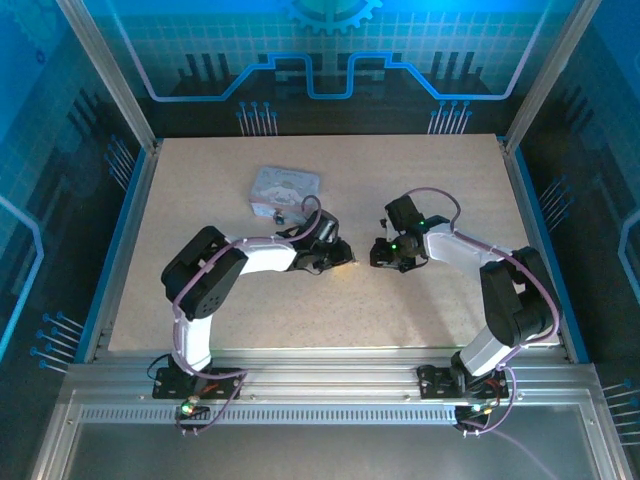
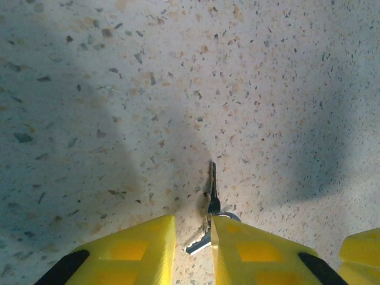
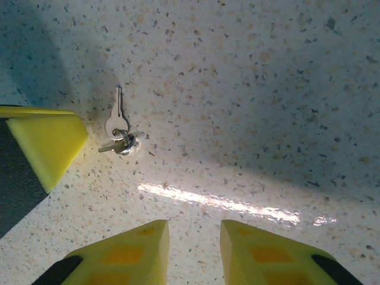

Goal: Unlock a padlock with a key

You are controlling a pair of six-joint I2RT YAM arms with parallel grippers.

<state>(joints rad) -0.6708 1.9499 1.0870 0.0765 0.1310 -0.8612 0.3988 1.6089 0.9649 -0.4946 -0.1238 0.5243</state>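
**Top view.** Left tool and right tool meet tip to tip at mid-worktop. A pale tin lies beyond the left tool. The key is too small to make out here.

**Left wrist view.** The key shows as a thin dark sliver directly ahead of the left tool. Its long axis is in line with the gap between the fingers, the blade pointing away from them and the bow at the tips. The jaws stand narrowly apart, with no grip evident on the key.

**Right wrist view.** The same key is seen flat on the worktop. It lies ahead and to the left of the right tool, blade again pointing away. Plainer here are the ring at its bow and a second key splayed sideways. One left-tool finger sits just beside the bunch, apparently not touching. The right tool is released, with bare worktop between its fingers.
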